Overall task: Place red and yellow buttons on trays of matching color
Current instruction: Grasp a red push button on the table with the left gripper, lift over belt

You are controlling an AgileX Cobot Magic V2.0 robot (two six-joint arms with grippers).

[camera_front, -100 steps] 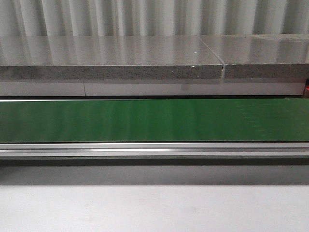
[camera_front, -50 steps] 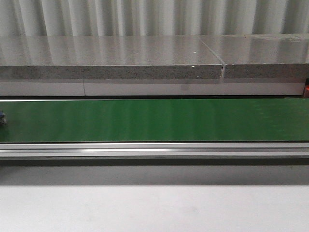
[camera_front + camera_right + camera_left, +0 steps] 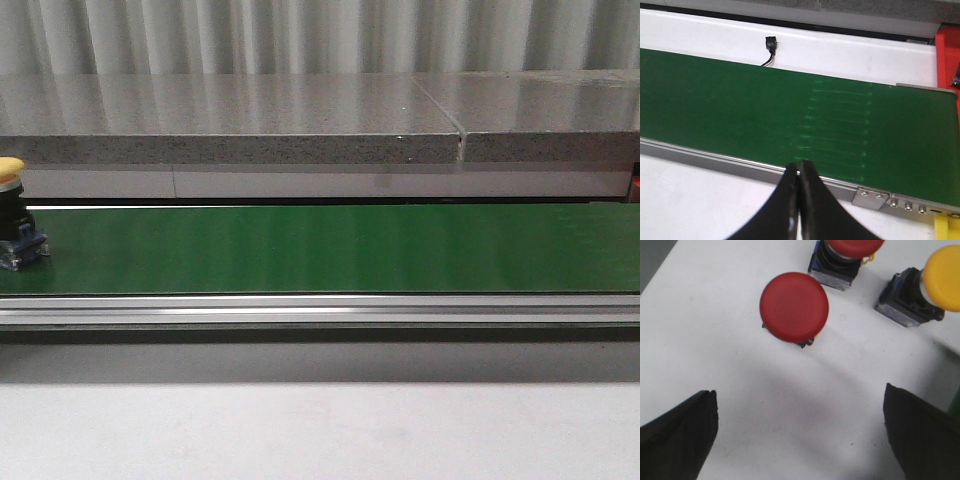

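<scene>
Our left gripper (image 3: 800,440) hangs with jaws spread wide and released over a white surface (image 3: 715,340). Beyond its fingers stands a red round-capped push button (image 3: 794,306), cap facing up at the camera; another red button (image 3: 845,257) and a yellow-capped button (image 3: 920,290) lean nearby. Our right gripper (image 3: 800,200) is clenched on nothing above the green conveyor belt (image 3: 740,110). On that belt's far left edge, a yellow-capped button on a dark blue base (image 3: 15,215) stands upright.

Red buttons (image 3: 794,307): two; yellow buttons (image 3: 943,271): apparently two.
</scene>
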